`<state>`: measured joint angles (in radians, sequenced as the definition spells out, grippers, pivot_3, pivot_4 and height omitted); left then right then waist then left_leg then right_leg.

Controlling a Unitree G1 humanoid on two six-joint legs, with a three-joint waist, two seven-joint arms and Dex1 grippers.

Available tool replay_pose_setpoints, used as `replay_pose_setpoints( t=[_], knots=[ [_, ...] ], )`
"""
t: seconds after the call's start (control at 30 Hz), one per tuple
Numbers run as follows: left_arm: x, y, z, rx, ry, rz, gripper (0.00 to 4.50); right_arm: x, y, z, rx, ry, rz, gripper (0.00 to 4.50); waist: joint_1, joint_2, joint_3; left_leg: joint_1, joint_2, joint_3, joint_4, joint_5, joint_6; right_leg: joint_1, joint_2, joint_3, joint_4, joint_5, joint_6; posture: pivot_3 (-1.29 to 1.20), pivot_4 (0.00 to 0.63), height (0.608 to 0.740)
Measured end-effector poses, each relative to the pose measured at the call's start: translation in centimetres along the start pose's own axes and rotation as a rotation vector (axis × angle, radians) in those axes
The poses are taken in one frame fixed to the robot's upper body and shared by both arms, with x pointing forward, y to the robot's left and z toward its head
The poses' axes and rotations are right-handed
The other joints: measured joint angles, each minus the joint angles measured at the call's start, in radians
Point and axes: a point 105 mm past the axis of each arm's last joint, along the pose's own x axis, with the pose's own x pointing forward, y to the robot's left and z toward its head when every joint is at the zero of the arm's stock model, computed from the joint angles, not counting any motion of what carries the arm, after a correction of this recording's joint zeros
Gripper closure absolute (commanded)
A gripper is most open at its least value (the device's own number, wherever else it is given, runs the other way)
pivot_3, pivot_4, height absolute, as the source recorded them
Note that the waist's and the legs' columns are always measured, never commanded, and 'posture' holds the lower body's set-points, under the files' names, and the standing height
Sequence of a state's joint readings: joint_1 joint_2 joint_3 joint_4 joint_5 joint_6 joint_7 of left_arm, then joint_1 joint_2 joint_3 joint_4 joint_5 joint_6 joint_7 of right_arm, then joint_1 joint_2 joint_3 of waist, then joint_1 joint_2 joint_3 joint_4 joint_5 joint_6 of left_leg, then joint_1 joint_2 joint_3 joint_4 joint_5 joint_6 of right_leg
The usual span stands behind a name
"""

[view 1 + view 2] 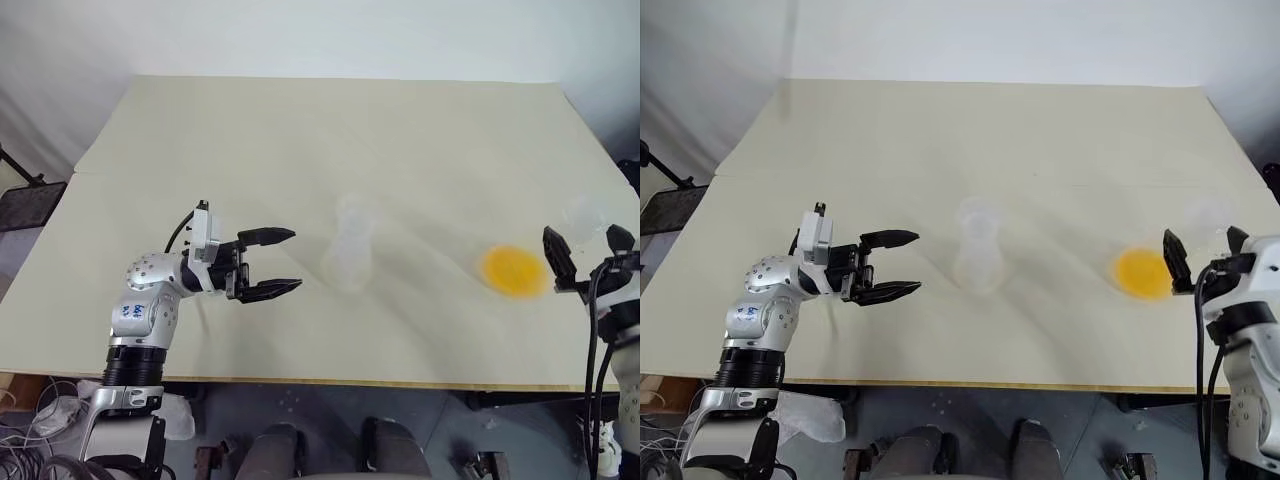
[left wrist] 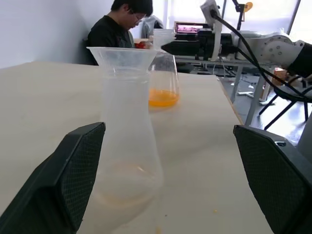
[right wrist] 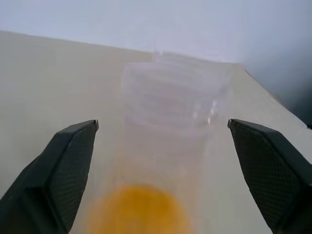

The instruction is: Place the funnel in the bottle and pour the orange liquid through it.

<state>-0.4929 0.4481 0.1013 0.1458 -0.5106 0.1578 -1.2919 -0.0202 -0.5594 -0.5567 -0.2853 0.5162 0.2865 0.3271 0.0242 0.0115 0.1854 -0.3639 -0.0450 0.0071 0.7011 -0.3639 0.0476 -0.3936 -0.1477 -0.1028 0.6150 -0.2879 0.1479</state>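
The bottle (image 1: 350, 255) stands upright at mid-table, translucent and pale. The clear funnel (image 2: 127, 54) sits in its neck, its wide rim flaring above the bottle (image 2: 127, 146). My left gripper (image 1: 272, 263) hovers just left of the bottle, pointing at it, open and holding nothing. The orange liquid (image 1: 515, 271) pools in the base of a clear flask (image 3: 170, 112) at the right. My right gripper (image 1: 588, 248) is open beside the flask. In the right wrist view the flask's neck rises between my spread fingers (image 3: 73, 161), with the orange liquid (image 3: 139, 209) below.
The beige table (image 1: 300, 150) runs far back, with its front edge close below both arms. In the left wrist view a seated person (image 2: 119, 29) and desks and chairs stand beyond the table's right end.
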Motion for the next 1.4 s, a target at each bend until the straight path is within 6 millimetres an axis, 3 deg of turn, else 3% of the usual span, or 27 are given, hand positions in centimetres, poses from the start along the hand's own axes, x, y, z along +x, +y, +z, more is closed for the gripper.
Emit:
replay_pose_setpoints(
  t=[0.33,0.83,1.03,1.23,1.4],
  knots=[
    [0.2,-0.3,0.3,0.007,-0.004,0.015,0.03,2.3,0.0,0.2,0.030,0.000,0.014,0.00,-0.002,0.000,0.000,-0.001,0.000,0.000,0.000,0.000,0.000,0.000,0.000,-0.001,-0.002,0.000,0.000,0.00,0.150,0.740],
    [0.3,0.0,0.7,0.018,-0.004,0.016,0.03,2.4,0.4,-0.1,0.054,0.031,-0.010,0.00,-0.001,0.000,0.000,-0.002,0.000,0.000,0.000,0.000,0.000,0.000,0.000,-0.001,-0.003,0.000,0.000,0.00,0.150,0.740],
    [0.2,0.4,0.5,0.005,-0.004,0.021,0.00,2.1,0.6,-0.7,0.101,0.059,-0.039,1.95,-0.003,0.001,0.000,-0.002,0.001,0.000,0.000,0.000,0.000,-0.001,0.000,-0.001,-0.003,0.000,0.000,0.00,0.150,0.740],
    [0.3,0.8,0.6,0.007,-0.007,0.013,0.00,2.1,1.5,0.5,0.104,0.017,-0.028,1.99,-0.002,0.001,0.000,-0.003,0.000,0.000,-0.001,0.000,0.000,-0.001,0.000,-0.001,-0.004,0.000,0.000,0.00,0.150,0.740],
    [-0.1,1.1,0.5,-0.002,0.006,-0.005,0.00,2.7,3.5,3.7,0.073,-0.064,0.012,1.99,-0.004,0.002,0.001,-0.003,0.001,0.000,-0.001,0.000,0.000,-0.001,0.001,-0.001,-0.004,0.000,0.000,0.00,0.150,0.740]
  ],
)
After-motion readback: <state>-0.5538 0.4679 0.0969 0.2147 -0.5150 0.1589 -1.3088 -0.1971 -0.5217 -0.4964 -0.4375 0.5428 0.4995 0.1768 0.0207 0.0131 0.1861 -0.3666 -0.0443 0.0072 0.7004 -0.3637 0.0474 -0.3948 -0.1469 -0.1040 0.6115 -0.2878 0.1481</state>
